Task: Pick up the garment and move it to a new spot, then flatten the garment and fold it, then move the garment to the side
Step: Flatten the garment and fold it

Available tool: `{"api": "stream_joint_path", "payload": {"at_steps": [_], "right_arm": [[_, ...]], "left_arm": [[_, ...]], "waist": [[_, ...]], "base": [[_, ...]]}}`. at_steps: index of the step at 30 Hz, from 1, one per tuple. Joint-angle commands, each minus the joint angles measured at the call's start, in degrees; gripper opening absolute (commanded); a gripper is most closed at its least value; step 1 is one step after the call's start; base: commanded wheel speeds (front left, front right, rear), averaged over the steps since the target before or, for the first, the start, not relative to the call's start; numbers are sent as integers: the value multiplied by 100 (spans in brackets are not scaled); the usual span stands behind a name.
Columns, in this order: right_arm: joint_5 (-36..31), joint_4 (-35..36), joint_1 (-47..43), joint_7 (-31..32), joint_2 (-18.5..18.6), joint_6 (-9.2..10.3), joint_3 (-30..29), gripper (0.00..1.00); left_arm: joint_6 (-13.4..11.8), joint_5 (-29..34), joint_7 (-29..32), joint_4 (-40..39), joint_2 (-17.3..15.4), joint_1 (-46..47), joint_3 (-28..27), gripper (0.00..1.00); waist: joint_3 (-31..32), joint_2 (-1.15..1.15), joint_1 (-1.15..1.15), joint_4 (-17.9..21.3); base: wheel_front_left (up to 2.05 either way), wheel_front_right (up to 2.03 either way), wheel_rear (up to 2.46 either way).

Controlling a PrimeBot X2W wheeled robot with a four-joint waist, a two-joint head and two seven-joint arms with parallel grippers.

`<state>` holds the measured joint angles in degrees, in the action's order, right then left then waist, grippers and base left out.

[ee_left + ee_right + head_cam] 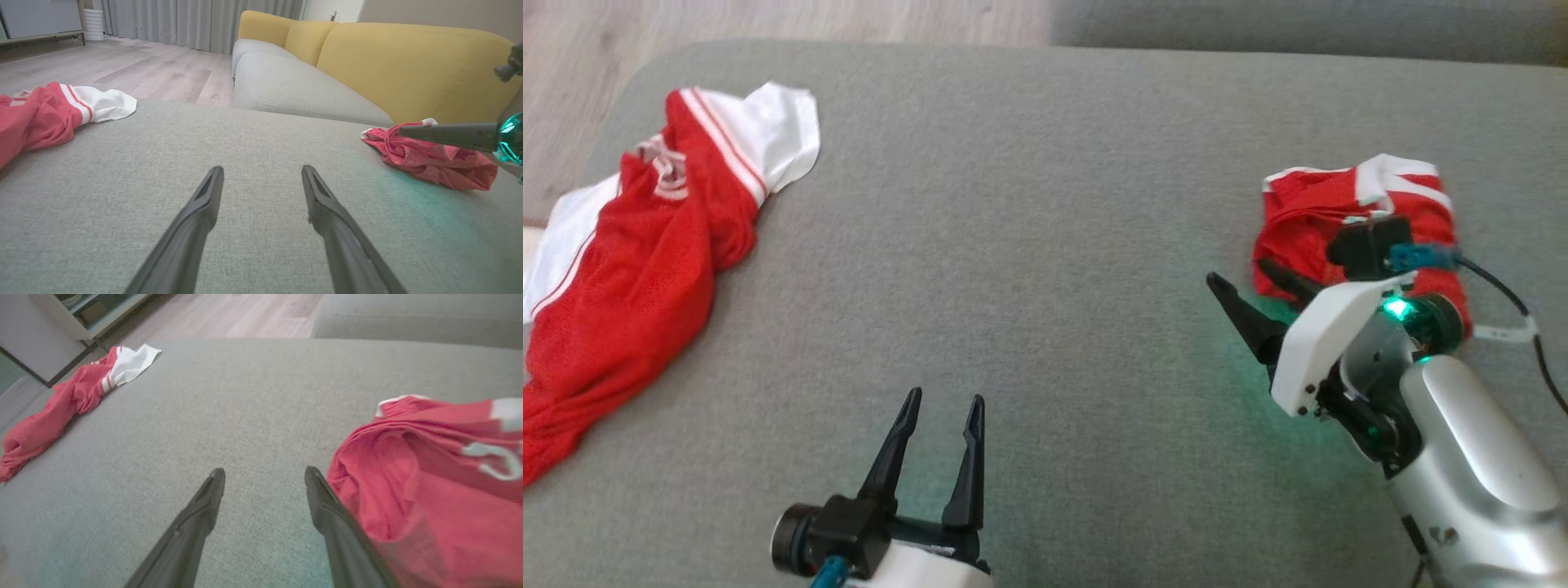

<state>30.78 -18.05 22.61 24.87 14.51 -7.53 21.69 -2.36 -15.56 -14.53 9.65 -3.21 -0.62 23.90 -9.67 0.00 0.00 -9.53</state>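
Left gripper is sitting closest, at 6 o'clock in the head view, its fingers standing wide apart and gripping nothing. Right gripper is hanging at 3 o'clock, fingers spread just as wide and empty. One of them is lying just beside the garment; whether it is touching the cloth I cannot tell. The garment is resting at 2 o'clock on the cushion, looking folded into a compact red bundle and, I am judging, already set aside. A crumpled heap is lying well apart at 9 o'clock.

Trouble is waiting at that near finger. If the arm is pulled away while sweeping toward 3 o'clock, the finger could be catching the loose fold and dragging the garment open. The wrist cable, trailing beside the garment's 4 o'clock edge, could be snagging it too.

The garment's long axis seems to be running from 11 to 5 o'clock, white-striped end pointing to 12. The wrist is hiding its lower part.
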Motion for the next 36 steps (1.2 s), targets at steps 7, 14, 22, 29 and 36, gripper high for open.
{"api": "stream_joint_path", "payload": {"at_steps": [7,14,22,29,36], "right_arm": [[-319,689,-292,-843,206,4,-253,100],[-1204,709,-788,-1403,185,4,-1285,77],[-1637,255,-459,-1321,9,4,-1913,0],[-1689,-404,24,-827,79,4,-1946,0],[-1669,-877,404,-88,310,4,-1724,0]], "left_arm": [[-81,-6,-47,-143,33,-184,-260,100],[-75,40,-47,-225,33,-297,-313,100],[8,100,-47,-250,33,-110,-246,100],[0,34,-47,-232,33,-3,-158,100],[-29,-51,-47,-234,33,115,-76,100]], "waist": [[329,0,0,280],[383,0,0,429],[95,0,0,285],[-116,0,0,1],[-237,0,0,-238]], "base": [[0,0,0],[0,0,0],[0,0,0],[0,0,0],[0,0,0]]}}
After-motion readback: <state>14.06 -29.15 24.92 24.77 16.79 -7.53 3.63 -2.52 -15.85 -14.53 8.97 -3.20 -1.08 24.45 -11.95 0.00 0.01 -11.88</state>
